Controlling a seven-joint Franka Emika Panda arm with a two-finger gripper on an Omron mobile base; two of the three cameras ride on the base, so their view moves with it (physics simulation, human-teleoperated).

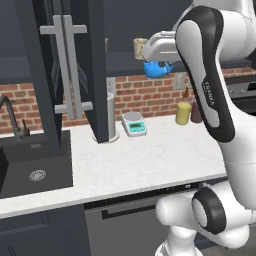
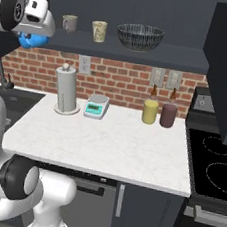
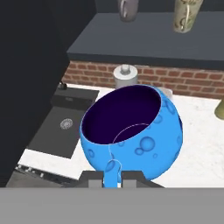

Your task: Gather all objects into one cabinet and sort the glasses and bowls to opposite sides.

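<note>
Left base view: blue mug (image 1: 157,68) under gripper (image 1: 156,56), just before the shelf (image 1: 125,56) edge.
Right base view: mug (image 2: 33,40) left of the glasses (image 2: 69,23), mesh bowl (image 2: 139,37) further right.
Hand view: fingers (image 3: 111,171) pinching the mug handle; shelf (image 3: 144,37) ahead and above.

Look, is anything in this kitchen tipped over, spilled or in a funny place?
Nothing is spilled or broken. The odd one is the blue mug: the gripper holds it by its handle in mid-air, tilted, while the grey tumbler, cream tumbler and dark bowl stand upright on the cabinet shelf.
</note>
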